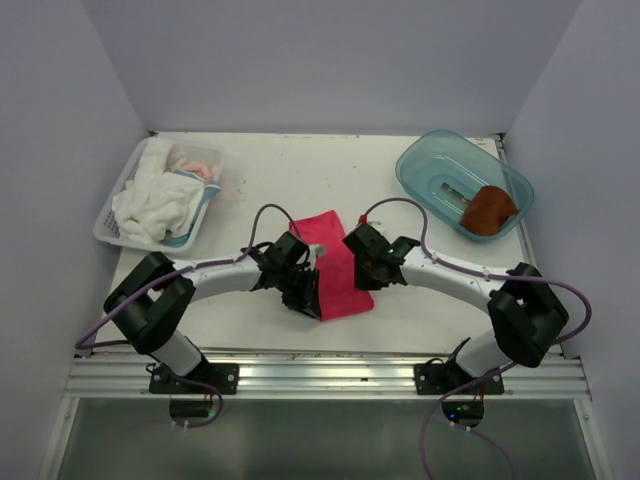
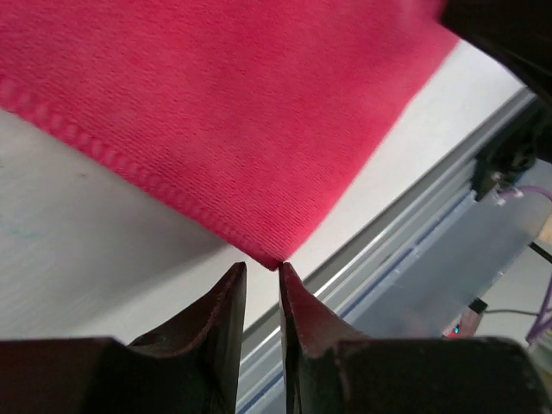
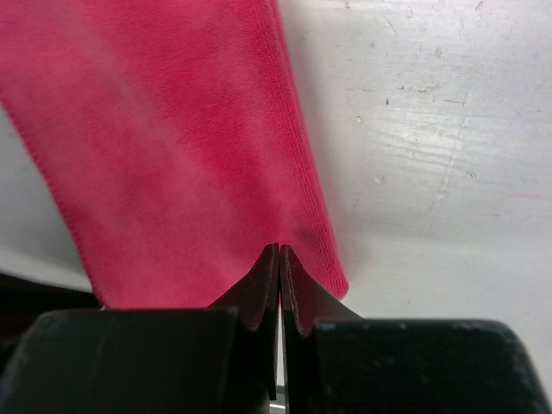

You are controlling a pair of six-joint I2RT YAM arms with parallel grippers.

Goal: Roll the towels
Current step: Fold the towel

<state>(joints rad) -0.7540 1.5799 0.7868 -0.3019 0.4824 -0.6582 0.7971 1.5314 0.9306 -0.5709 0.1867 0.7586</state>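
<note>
Pink-red towel point(image 1: 338, 272): lies spread on the table point(image 1: 270, 170), in the middle, between the two wrists.
Left gripper point(image 2: 261, 266): fingers a narrow slit apart, and the towel's point(image 2: 224, 112) near corner comes right to the mouth of that slit (I cannot tell whether the tip of the corner is pinched).
Right gripper point(image 3: 279, 248): fingers pressed together, their tips on the towel point(image 3: 172, 147) just inside its stitched long edge. Whether any cloth is caught between them cannot be told.
Rust-brown towel point(image 1: 488, 210): bunched in the blue tub point(image 1: 420, 165) at the far right, well apart from both grippers.
White basket point(image 1: 108, 232): far left corner, heaped with white cloths point(image 1: 155, 200).
Aluminium rail point(image 2: 405, 207): runs along the near edge of the table, close beside the towel corner in the left wrist view.
In the way: nothing lies on the pink-red towel but the two grippers themselves. In the top view the left wrist covers its near-left part and the right wrist overlaps its right edge.
</note>
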